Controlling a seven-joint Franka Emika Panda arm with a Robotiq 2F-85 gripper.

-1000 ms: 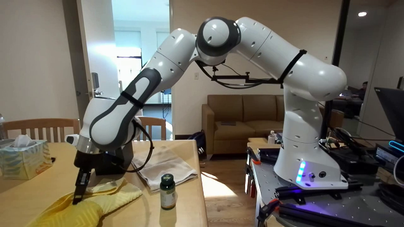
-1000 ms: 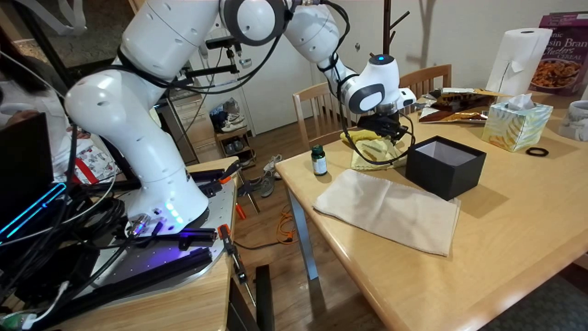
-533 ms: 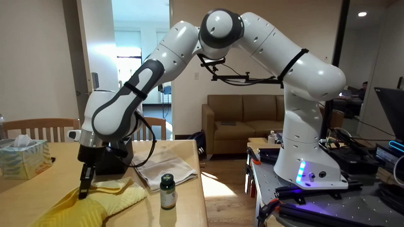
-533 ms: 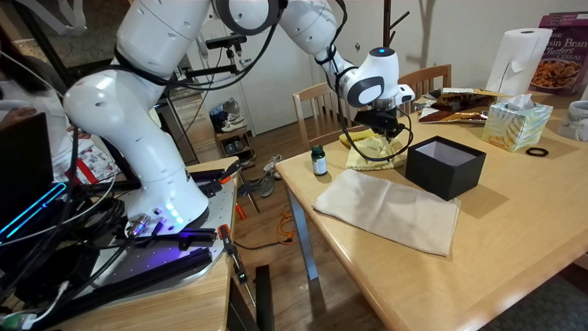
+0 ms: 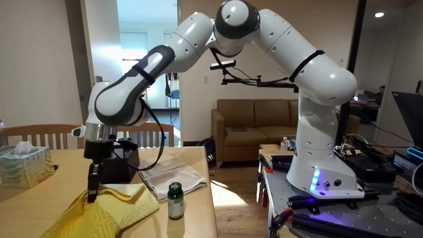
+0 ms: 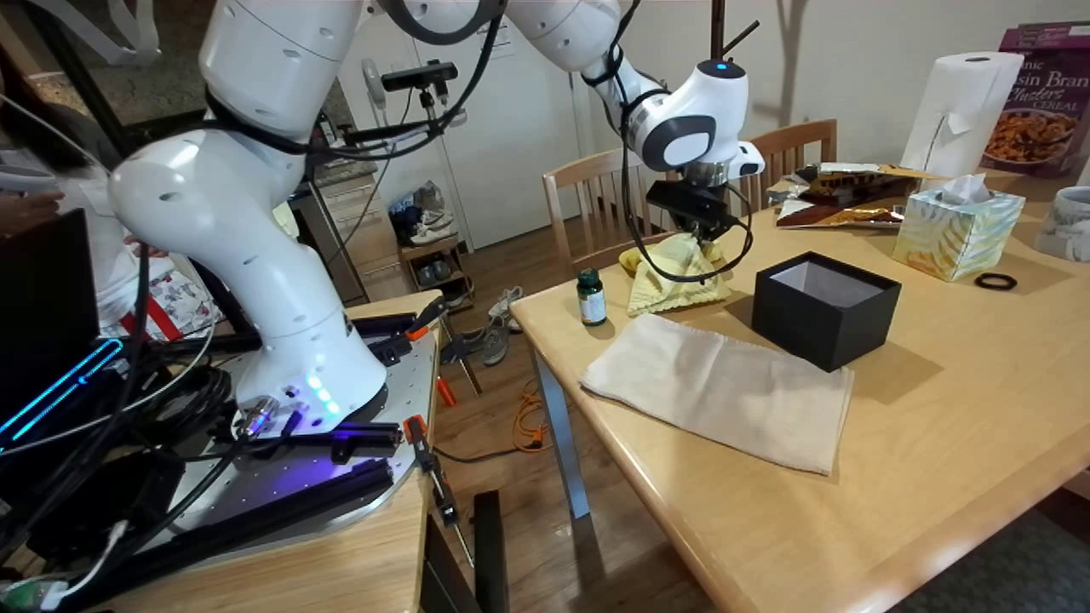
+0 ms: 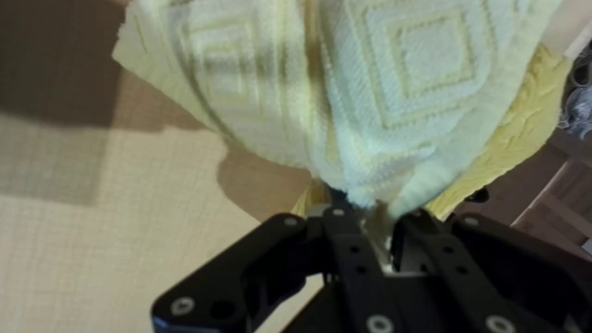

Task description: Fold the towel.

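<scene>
A yellow towel with a raised diamond pattern lies crumpled on the table, in both exterior views (image 5: 132,206) (image 6: 668,285). My gripper (image 5: 92,198) points down and is shut on a bunched part of the towel, pulling it up into a peak. The gripper also shows in an exterior view (image 6: 702,232), its fingertips partly hidden by towel and cable. In the wrist view the towel (image 7: 416,92) bunches between the gripper's fingers (image 7: 370,208) and spreads away from them. The rest of the towel rests on the table.
A dark green bottle (image 5: 175,201) stands beside the towel near the table edge. A flat beige cloth (image 6: 724,392) and a black open box (image 6: 822,315) lie close by. A tissue box (image 6: 958,226), foil bag (image 6: 843,196) and black ring (image 6: 995,281) are farther along the table.
My gripper has risen a little with the towel in it. The towel's held part is higher, and its loose side has shifted toward the bottle.
</scene>
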